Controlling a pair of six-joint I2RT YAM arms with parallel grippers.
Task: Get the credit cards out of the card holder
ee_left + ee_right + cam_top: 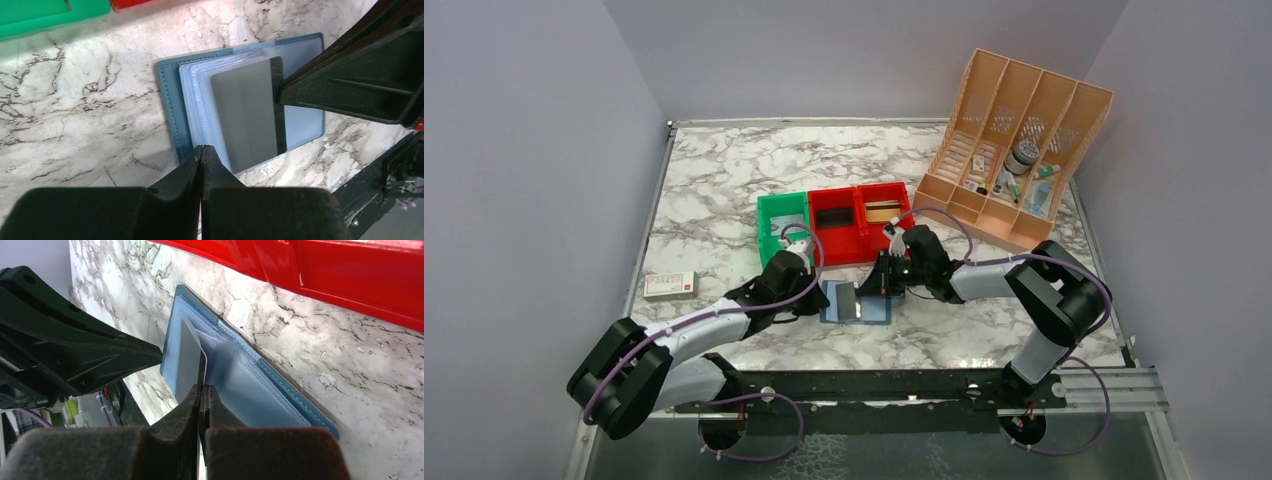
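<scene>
Right gripper point(201, 387) pinches the edge of a grey card point(187, 360), whose long axis crosses the open blue wallet point(280, 377). The wallet lies flat, lengthwise left to right, on the worktop point(724, 170) before red bins point(839, 225). Left gripper point(202, 149) is closed, tips at the wallet's left edge.

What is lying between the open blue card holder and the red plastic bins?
Only a bare strip of white marble tabletop separates the flat blue card holder from the red plastic bins, seen best in the right wrist view.

1 wallet point(871, 309), 1 card point(845, 300), 3 bins point(839, 246)
</scene>
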